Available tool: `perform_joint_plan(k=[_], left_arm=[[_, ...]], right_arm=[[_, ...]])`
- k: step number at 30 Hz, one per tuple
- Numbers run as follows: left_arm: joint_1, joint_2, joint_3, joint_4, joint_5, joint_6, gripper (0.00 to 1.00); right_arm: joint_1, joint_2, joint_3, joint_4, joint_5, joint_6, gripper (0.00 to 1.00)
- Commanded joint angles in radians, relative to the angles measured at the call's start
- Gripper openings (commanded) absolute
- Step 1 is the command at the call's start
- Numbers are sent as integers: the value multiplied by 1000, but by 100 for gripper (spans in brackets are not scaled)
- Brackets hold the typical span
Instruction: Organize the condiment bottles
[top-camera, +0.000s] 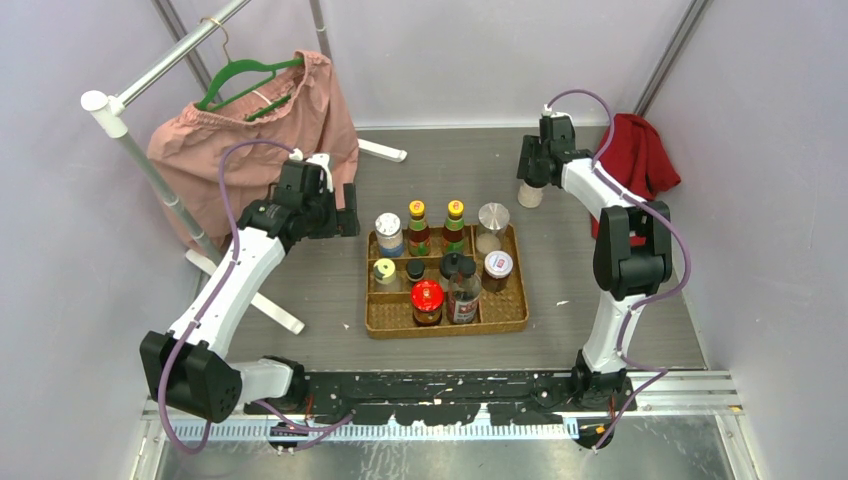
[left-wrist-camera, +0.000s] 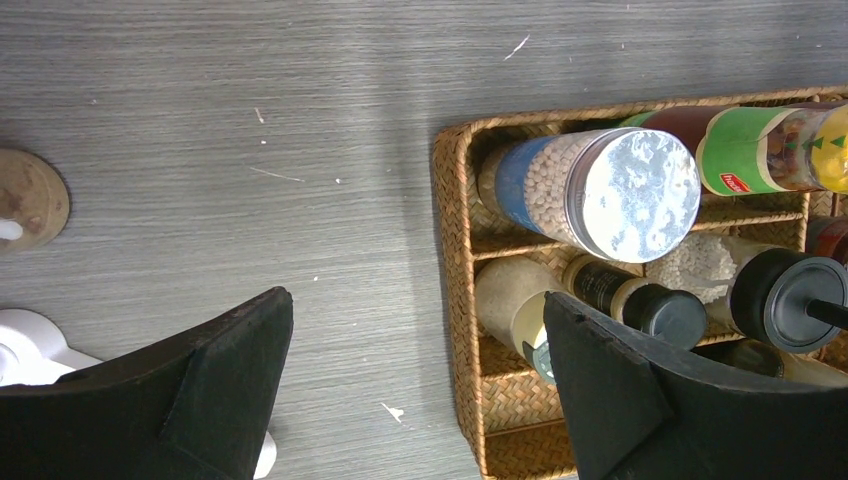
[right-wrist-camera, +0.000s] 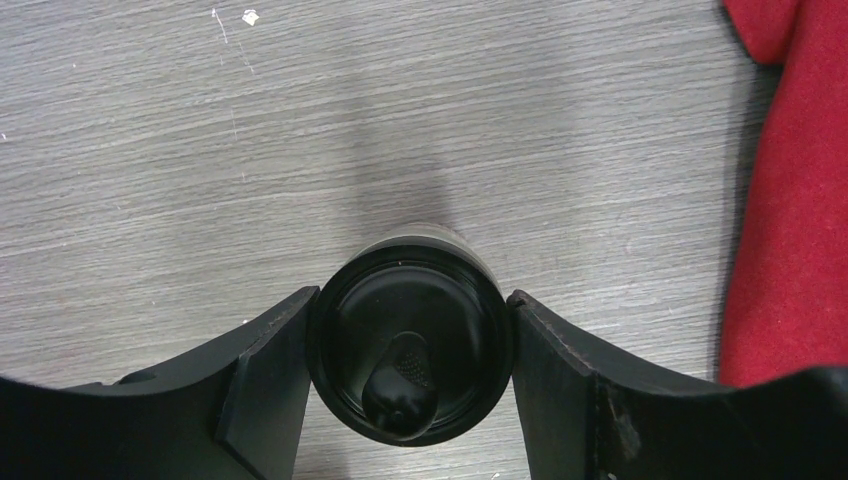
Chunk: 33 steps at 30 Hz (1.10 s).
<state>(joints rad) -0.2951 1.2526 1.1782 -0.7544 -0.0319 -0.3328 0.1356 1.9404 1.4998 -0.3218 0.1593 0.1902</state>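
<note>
While clamping the stray black-capped bottle (right-wrist-camera: 410, 345) from above: carry toward woven tray (top-camera: 505, 322) needed.
Nearest, tray packed with upright condiment bottles (top-camera: 427, 300). Beside its left rim, left gripper (left-wrist-camera: 416, 310) spread wide, empty. Farthest, right gripper (top-camera: 535, 165) with fingers (right-wrist-camera: 270, 370) against both cap sides; bottle upright on table (right-wrist-camera: 150, 150), beyond tray's far-right corner, nearer right arm (top-camera: 625, 250).

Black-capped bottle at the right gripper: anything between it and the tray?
Nothing visible on the table between the black-capped bottle and the tray. The right gripper flanks its cap; the tray's nearest corner already holds a silver-lidded shaker.
</note>
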Motion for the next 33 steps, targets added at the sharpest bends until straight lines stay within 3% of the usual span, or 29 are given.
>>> perform_joint_plan(k=[1, 16, 33], left_arm=[[2, -13, 47, 9, 15, 12, 96], [2, -24, 37, 14, 27, 13, 95], [2, -54, 38, 1, 27, 23, 95]], right_arm=[[1, -41, 21, 6, -11, 15, 57], [81, -365, -19, -206, 86, -13, 55], [389, -902, -209, -617, 288, 108, 54]])
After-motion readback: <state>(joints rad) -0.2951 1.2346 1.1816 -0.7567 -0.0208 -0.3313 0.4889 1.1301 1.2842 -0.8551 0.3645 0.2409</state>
